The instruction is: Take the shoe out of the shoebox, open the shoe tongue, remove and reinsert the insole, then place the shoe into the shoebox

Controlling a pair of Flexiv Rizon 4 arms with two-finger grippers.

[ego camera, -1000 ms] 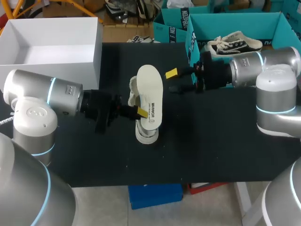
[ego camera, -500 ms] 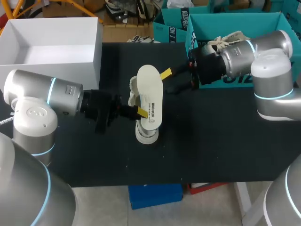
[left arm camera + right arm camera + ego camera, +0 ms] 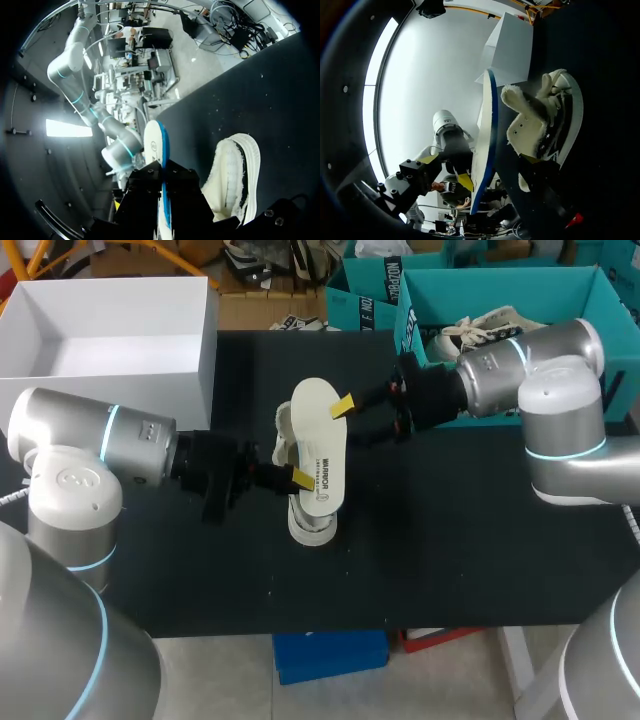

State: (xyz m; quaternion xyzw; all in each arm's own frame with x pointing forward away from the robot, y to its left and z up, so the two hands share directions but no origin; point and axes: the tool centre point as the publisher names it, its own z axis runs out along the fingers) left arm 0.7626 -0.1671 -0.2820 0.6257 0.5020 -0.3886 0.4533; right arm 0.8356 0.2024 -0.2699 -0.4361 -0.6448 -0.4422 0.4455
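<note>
Left gripper (image 3: 297,478) is clamped on the insole (image 3: 318,435), holding it roughly flat above the shoe (image 3: 312,525), and in the left wrist view we see the insole running edge-on between its fingers. Right gripper (image 3: 350,420) stands with its fingers spread, one yellow fingertip (image 3: 343,405) at the insole's right edge; in its wrist view we see the insole and the shoe's fleecy lining between the fingers. We locate the shoe lying at the middle of the black table (image 3: 450,540), outside the white shoebox (image 3: 206,340).
</note>
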